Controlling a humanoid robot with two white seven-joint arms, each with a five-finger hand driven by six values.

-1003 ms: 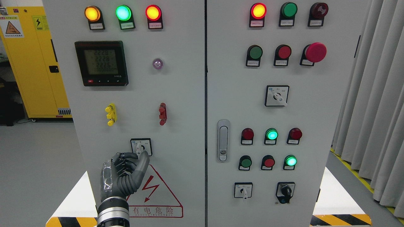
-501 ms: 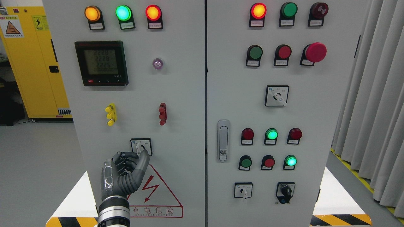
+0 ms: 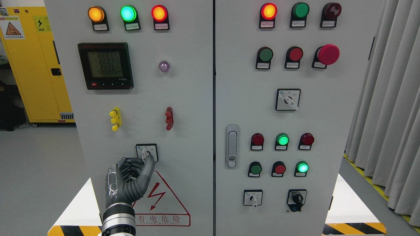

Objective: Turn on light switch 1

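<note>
While L hand pinches the white lever of rotary switch 1 just above its knuckles, thumb and fingertips closed on it, risk noted: pads slip off w/o turning it, since the grip looks shallow.

This is an industrial electrical room or test lab. Front and centre stands a grey control cabinet with 2 doors, packed with lit indicator lamps, push buttons, rotary selector switches and a big red emergency stop. A digital power meter glows on the left door, above a red electric-shock warning triangle with Chinese print. Behind, at left, a yellow safety storage cabinet carries hazard stickers. Yellow-and-black hazard tape marks the grey floor, and pale curtains hang at right.
</note>
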